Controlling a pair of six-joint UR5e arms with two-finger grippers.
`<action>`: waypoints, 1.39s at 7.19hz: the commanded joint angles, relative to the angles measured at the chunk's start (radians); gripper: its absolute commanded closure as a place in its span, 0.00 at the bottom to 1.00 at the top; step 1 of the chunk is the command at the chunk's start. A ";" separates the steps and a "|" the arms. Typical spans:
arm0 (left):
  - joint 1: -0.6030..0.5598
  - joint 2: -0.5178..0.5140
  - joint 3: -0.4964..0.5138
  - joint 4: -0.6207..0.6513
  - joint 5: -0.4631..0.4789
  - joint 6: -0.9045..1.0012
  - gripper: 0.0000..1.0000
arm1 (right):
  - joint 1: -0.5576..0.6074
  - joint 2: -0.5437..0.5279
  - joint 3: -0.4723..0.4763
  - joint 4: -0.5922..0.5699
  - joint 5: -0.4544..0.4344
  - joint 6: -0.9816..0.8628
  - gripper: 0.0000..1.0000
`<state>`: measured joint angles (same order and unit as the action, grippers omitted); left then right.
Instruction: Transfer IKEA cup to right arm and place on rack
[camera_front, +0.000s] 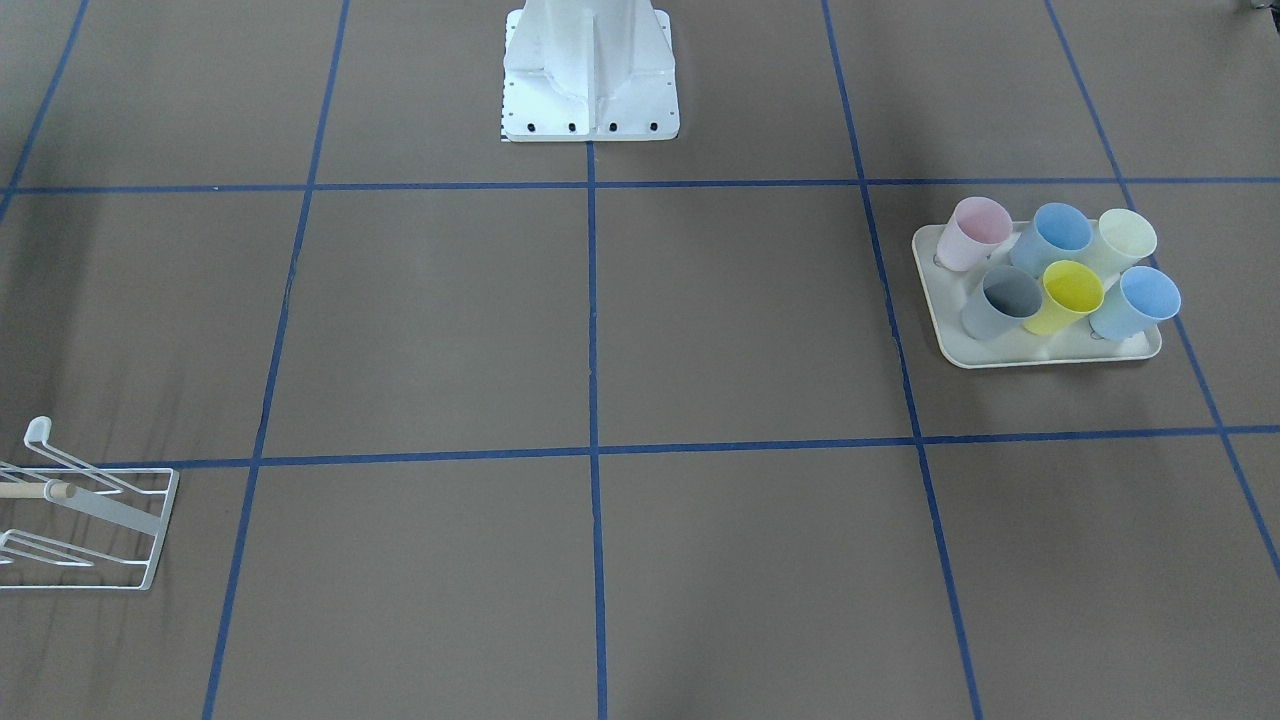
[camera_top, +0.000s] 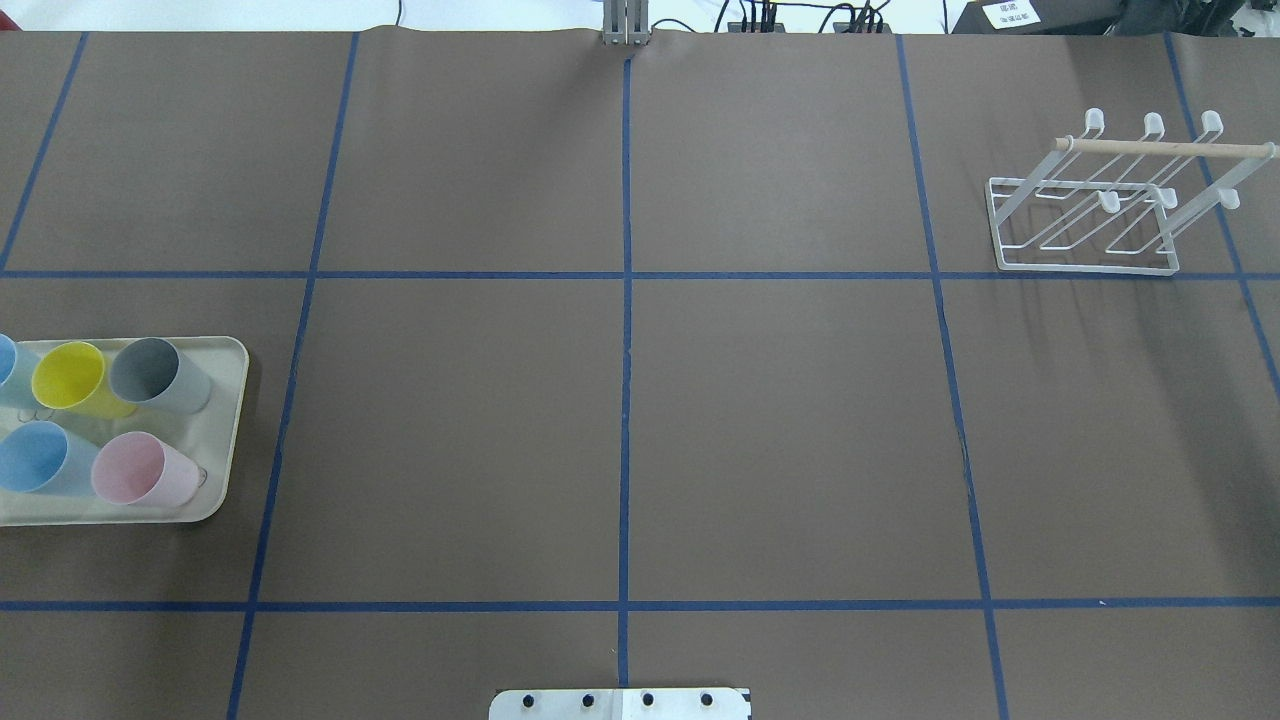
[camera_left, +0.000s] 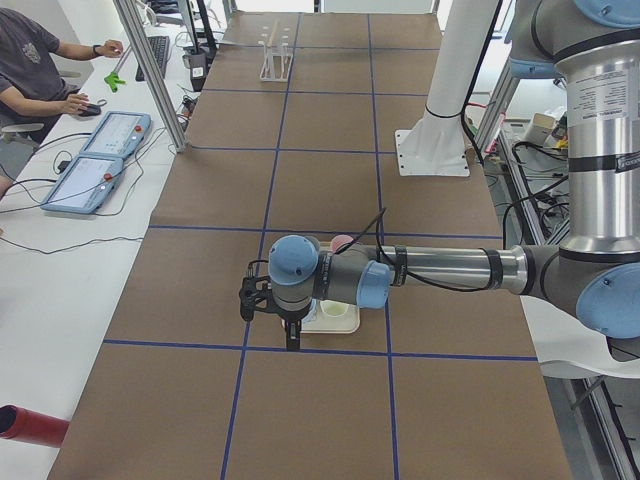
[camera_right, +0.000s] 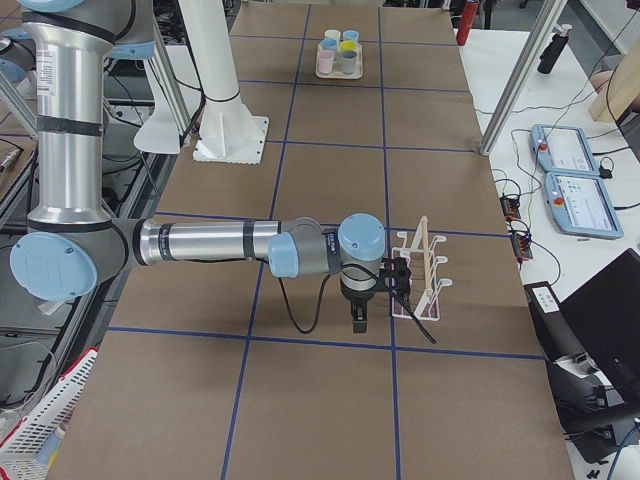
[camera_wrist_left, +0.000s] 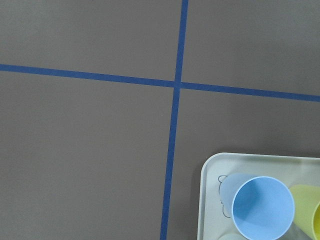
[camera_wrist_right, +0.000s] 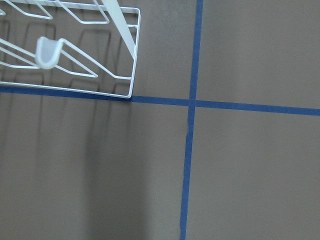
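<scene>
Brown table (camera_front: 700, 330); six pastel cups (camera_front: 1068, 292) on tray (camera_front: 1050, 356); left gripper (camera_left: 292, 338), right gripper (camera_right: 359, 318): state untellable.

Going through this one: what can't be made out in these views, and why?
Left gripper: shows only in exterior left, small; open or shut unclear.
Right gripper: only in exterior right; same.
Tray: overhead view's left edge cuts it; only five of six cups show.
Rack: front-facing view's left edge cuts it off.
</scene>
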<state>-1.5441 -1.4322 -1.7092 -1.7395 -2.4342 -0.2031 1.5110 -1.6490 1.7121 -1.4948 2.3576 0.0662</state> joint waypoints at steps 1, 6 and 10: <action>0.114 -0.008 0.011 -0.049 0.004 -0.024 0.00 | -0.041 -0.002 0.000 0.031 0.005 -0.002 0.00; 0.202 -0.086 0.141 -0.095 0.077 -0.114 0.00 | -0.069 -0.005 0.001 0.074 0.006 -0.002 0.00; 0.266 -0.102 0.151 -0.112 0.078 -0.118 0.00 | -0.074 -0.005 0.001 0.074 0.005 -0.002 0.00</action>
<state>-1.2961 -1.5321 -1.5602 -1.8502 -2.3561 -0.3198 1.4386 -1.6542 1.7134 -1.4205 2.3624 0.0645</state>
